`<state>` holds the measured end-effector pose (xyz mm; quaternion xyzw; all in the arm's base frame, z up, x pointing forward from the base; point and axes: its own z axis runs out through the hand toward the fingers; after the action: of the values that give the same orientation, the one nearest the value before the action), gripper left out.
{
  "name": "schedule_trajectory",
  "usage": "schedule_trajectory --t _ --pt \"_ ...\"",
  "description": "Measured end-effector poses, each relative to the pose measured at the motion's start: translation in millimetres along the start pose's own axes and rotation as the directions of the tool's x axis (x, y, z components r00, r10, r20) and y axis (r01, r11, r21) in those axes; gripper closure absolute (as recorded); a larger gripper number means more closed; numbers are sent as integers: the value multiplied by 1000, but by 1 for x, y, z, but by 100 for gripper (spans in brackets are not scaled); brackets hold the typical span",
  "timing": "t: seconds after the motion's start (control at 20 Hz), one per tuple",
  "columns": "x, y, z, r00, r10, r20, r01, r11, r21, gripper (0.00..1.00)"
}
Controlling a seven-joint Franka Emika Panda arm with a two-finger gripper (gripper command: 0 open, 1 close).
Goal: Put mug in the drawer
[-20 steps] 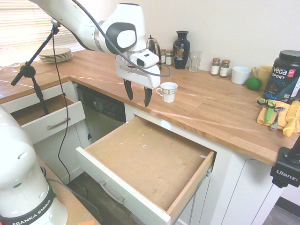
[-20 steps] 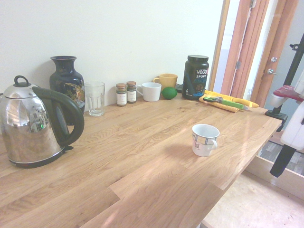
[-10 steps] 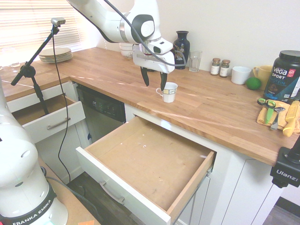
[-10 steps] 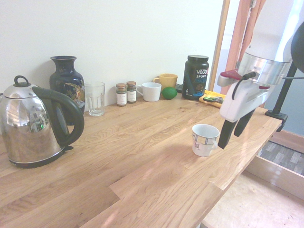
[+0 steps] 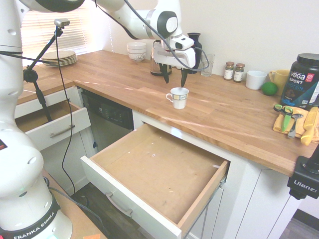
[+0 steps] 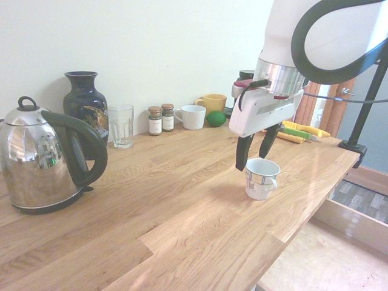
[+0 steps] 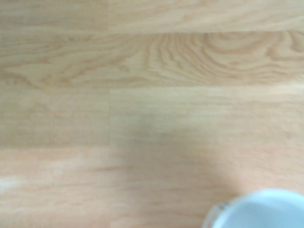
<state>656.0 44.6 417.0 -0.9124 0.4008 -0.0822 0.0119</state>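
1. While the arm reaches in from the upper left of the first exterior view, its gripper [image 5: 174, 79] points straight down, fingers spread and empty, well above the counter and behind the mug [image 5: 178, 97].
2. The drawer [image 5: 154, 172] stands open at lower centre.
3. The mug sits upright on the counter [image 5: 224, 114], mid-frame.
4. A vase [image 6: 86, 109] and kettle [image 6: 45, 157] stand further back.

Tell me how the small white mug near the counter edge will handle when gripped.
The mug looks rigid and glazed, so probably slippery and breakable. It tapers to a narrow base, so a sideways nudge might tip it. It appears empty, likely light for the open end effector.
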Motion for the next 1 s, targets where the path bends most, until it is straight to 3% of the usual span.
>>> schedule_trajectory --t 0.6,0.65,1.0 --pt "-8 -6 65 998 2 63 3 997 -82 0" --pt "-9 -5 72 997 6 73 1 996 -91 100" --pt "-7 -1 82 996 14 91 -5 995 -101 100"
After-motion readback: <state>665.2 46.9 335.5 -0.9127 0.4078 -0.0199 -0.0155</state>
